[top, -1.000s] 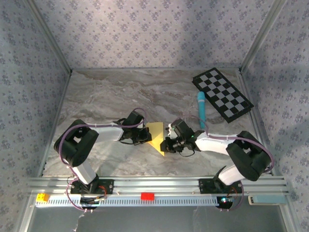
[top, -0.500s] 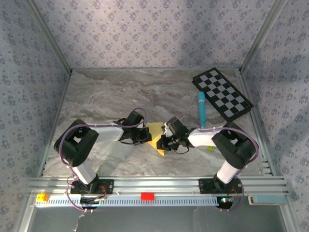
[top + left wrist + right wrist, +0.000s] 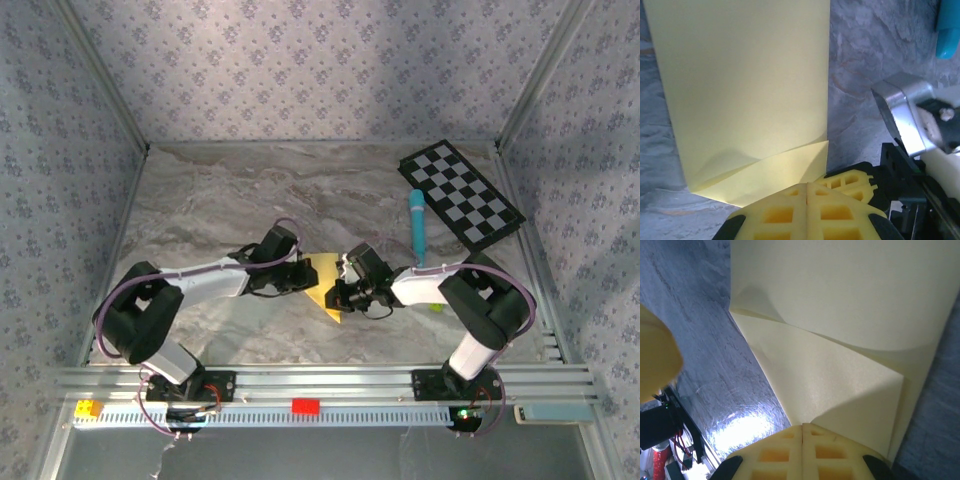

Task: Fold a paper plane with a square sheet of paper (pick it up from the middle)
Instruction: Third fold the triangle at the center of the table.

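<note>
The square sheet of paper (image 3: 325,283) is a yellow folded wedge lying on the marble table between my two grippers. In the left wrist view the paper (image 3: 750,90) has a flap folded up along its near edge. My left gripper (image 3: 806,186) is shut, its tips just above that flap. It sits at the sheet's left edge (image 3: 303,281) in the top view. My right gripper (image 3: 343,293) is at the sheet's right edge. In the right wrist view, a raised triangular flap of the paper (image 3: 840,300) runs to a point at the shut jaws of that gripper (image 3: 802,426).
A light-blue marker (image 3: 417,228) lies just behind the right arm, and its end shows in the left wrist view (image 3: 947,30). A black-and-white checkered board (image 3: 460,195) is at the back right. A tiny yellow-green ball (image 3: 436,306) sits beside the right arm.
My right gripper slid left onto the paper's edge and closed on it. Its elbow swung in. The left arm's elbow dropped and moved left while its gripper stayed at the paper.
</note>
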